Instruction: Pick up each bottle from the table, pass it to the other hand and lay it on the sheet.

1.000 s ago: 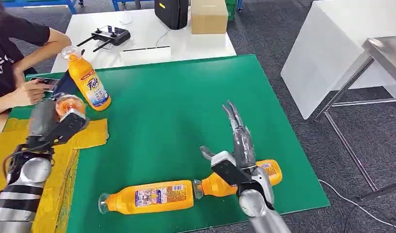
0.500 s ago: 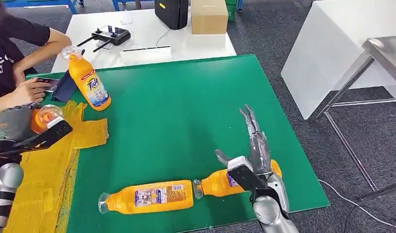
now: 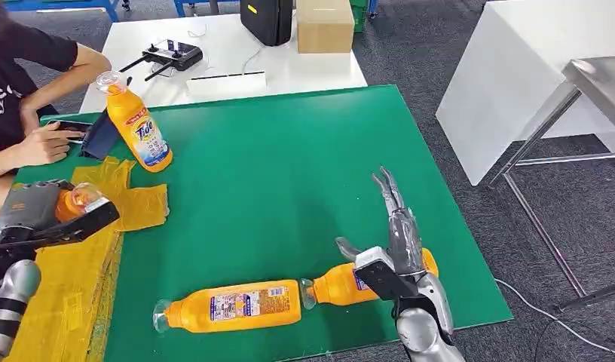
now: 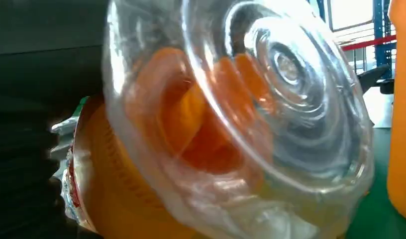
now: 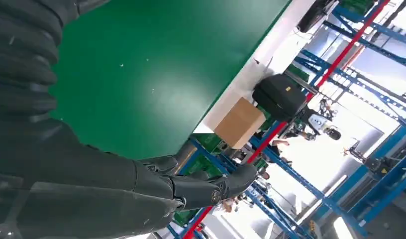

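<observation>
At the left edge of the head view, an orange plastic bottle with a clear cap [image 3: 72,200] is grasped by the left hand [image 3: 35,213] over the crumpled yellow sheet [image 3: 71,271]. At lower right, the right hand [image 3: 391,240] is seen empty, its fingers [image 3: 389,192] extended and spread above the green table [image 3: 274,158].

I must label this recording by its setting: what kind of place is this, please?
Probably a robot test area in a warehouse or workshop. Blue and red racks stand behind, a remote controller and cardboard box lie on a white table, and the green mat makes a staged work surface.
</observation>
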`<state>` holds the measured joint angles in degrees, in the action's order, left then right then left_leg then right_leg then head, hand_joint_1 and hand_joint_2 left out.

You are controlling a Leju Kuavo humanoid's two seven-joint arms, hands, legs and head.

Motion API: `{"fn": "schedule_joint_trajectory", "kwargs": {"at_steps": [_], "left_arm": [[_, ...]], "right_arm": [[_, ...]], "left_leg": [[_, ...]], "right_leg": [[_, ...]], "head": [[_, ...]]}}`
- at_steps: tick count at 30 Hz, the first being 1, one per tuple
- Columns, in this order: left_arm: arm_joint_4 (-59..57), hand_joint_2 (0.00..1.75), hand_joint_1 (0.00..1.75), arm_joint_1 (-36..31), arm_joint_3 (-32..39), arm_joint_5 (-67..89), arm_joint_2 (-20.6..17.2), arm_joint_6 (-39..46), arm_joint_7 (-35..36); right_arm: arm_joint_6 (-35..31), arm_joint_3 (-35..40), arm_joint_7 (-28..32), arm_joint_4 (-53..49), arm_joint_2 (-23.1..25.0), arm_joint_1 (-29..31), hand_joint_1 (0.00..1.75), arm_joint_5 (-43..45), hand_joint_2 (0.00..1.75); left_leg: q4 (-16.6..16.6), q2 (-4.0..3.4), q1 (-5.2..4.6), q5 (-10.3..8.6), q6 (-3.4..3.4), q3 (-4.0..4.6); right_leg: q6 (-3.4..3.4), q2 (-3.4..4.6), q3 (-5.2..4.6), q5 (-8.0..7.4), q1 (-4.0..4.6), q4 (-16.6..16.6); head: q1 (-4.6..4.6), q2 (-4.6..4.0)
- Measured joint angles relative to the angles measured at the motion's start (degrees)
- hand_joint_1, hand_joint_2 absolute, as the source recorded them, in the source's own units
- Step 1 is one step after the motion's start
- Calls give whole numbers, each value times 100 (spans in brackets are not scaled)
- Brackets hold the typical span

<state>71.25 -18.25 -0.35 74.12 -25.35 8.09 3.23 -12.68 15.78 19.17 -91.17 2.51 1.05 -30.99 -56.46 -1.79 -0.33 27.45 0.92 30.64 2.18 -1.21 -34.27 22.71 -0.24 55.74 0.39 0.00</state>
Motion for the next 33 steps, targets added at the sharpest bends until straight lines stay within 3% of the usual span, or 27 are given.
{"fn": "schedule_joint_trajectory", "kwargs": {"at_steps": [11, 12, 21, 33], "left_arm": [[-930, 175, 175, -269, -600, 704, 267, 116, 114], [-1032, 175, 0, -311, -665, 732, 308, 136, 120], [-1932, 175, 0, -647, -1034, 758, 857, 560, 114], [-2356, 175, 0, -773, -1077, 524, 1187, 1043, 142]], "right_arm": [[90, 48, -52, 52, 26, 73, 0, -131, 175], [92, 66, -52, 66, 28, 77, 0, -136, 175], [83, 280, -271, 304, 70, 172, 0, -553, 175], [63, 512, -407, 638, 85, 206, 0, -745, 175]], "left_leg": [[0, 2, -1, -1, 0, -4], [0, 3, -1, -1, 0, -3], [0, 3, -1, -1, 0, -2], [0, 4, 0, -1, 0, -3]], "right_leg": [[0, -1, 5, -1, -1, 0], [0, -1, 6, -1, -1, 0], [0, -1, 5, -1, -2, 0], [0, -2, 6, -1, -1, 0]], "head": [[2, 0], [0, 0], [0, 0], [0, 0]]}}
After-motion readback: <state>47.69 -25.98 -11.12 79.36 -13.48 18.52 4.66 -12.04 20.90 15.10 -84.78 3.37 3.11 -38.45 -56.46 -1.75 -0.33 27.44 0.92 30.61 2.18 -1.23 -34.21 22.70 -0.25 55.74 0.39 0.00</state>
